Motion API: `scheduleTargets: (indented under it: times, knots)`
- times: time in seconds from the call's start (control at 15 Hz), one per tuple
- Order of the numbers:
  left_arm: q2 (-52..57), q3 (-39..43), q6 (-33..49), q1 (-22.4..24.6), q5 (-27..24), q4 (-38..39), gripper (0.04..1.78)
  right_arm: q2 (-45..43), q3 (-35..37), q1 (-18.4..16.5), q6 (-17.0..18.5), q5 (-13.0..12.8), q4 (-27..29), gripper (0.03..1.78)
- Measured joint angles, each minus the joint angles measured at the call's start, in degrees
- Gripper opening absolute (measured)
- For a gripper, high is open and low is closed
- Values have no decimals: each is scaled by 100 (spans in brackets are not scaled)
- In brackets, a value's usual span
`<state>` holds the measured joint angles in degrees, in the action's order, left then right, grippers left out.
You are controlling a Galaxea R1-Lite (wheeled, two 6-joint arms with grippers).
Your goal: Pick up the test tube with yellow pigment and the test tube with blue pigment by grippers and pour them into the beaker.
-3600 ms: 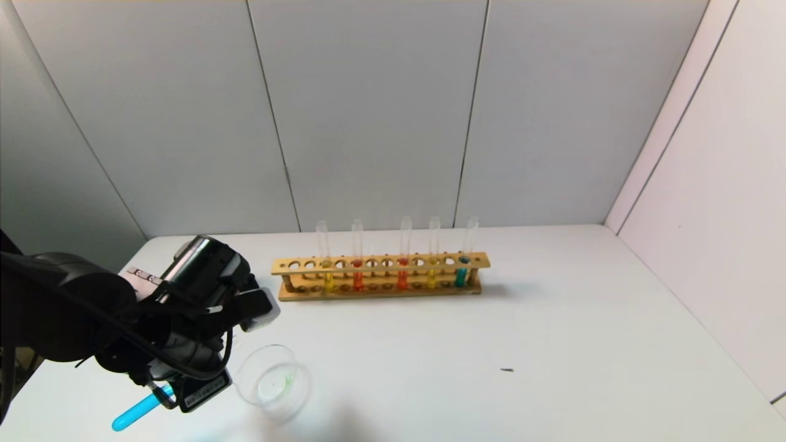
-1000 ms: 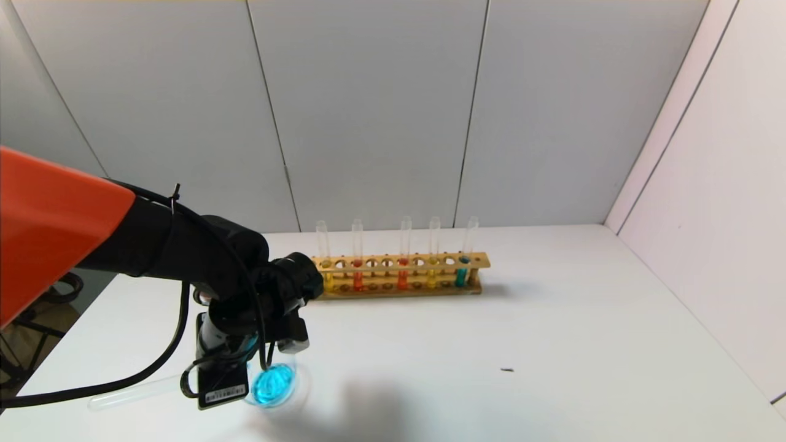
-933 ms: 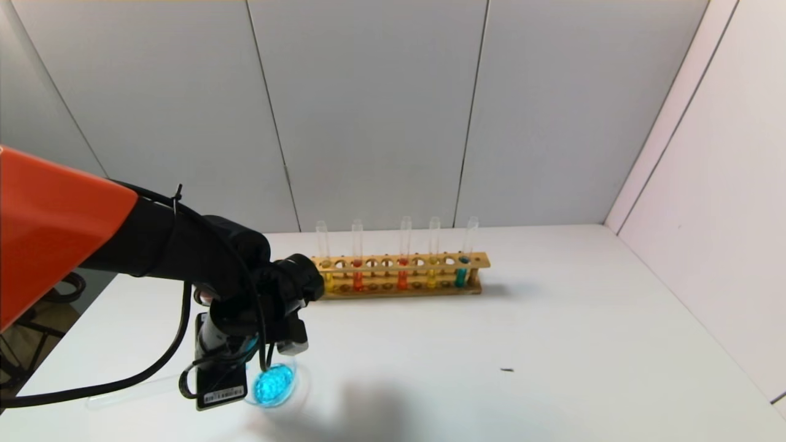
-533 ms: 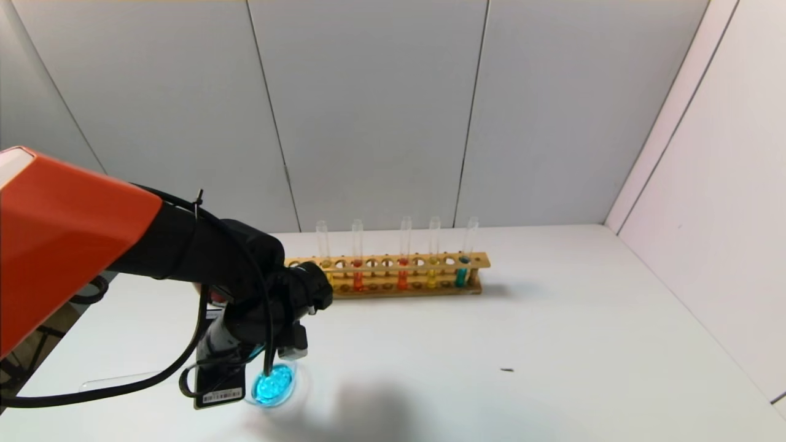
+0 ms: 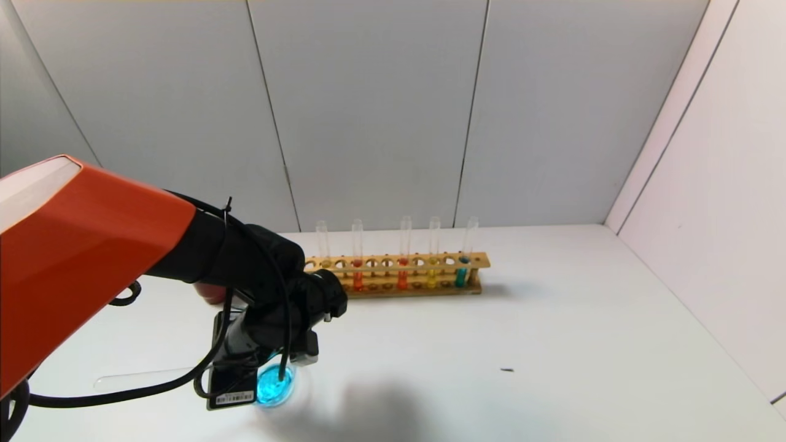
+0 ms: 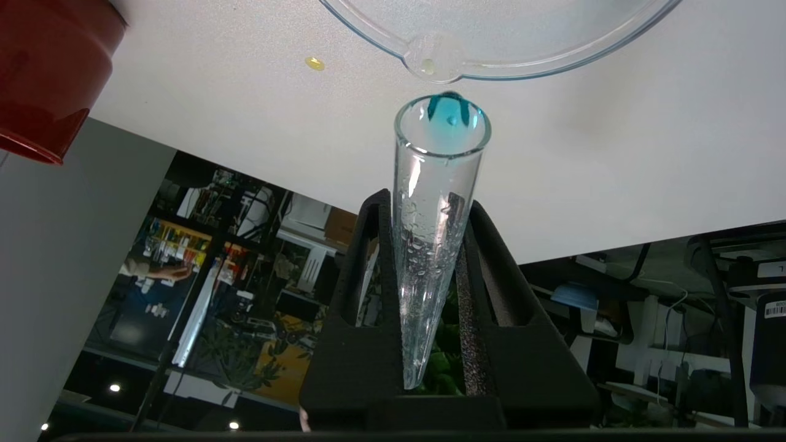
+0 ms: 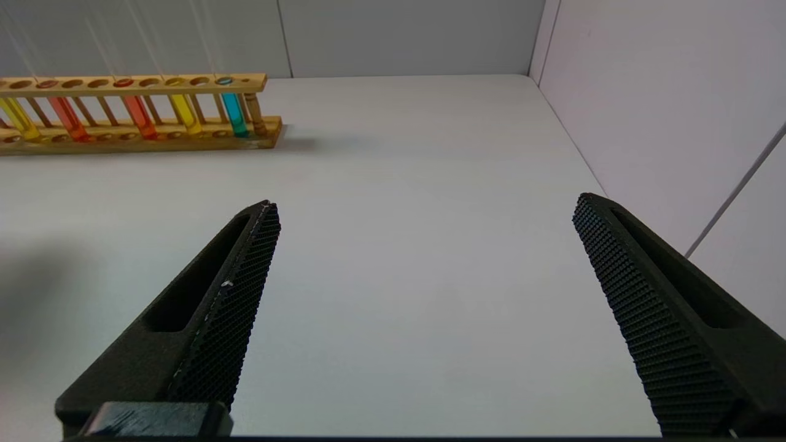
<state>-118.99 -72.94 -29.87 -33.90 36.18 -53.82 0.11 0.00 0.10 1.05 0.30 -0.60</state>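
My left gripper (image 5: 261, 359) is shut on the test tube with blue pigment (image 6: 437, 202), which lies near level over the table. The tube is drained: droplets cling inside and a blue drop hangs at its mouth, just short of the beaker's rim (image 6: 430, 58). In the head view its clear closed end (image 5: 135, 377) sticks out to the left. The beaker (image 5: 274, 385) holds bright blue liquid, partly hidden by my hand. A yellow tube (image 5: 433, 273) and a second blue tube (image 5: 460, 275) stand in the rack. My right gripper (image 7: 425, 201) is open and empty over bare table.
The wooden rack (image 5: 417, 288) stands at the back with two orange-red tubes (image 5: 402, 276) and another yellow tube at its left end (image 7: 18, 120). A dark red cup (image 6: 43, 67) stands behind my left arm. A small dark speck (image 5: 506, 370) lies to the right.
The blue liquid has gone from the tube into the beaker. In the last second my left arm has shifted a little right and the tube's closed end has risen.
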Motion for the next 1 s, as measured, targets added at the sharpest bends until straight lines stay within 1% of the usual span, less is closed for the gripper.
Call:
scheduleTargets:
  times: [0.27,1.0]
  knots:
    - [-16,-10,7,-63,89,-32,31,0,0,0,0,-1,0,174]
    - [9,-32,107,-99,76,-43,31,0,0,0,0,0,2,174]
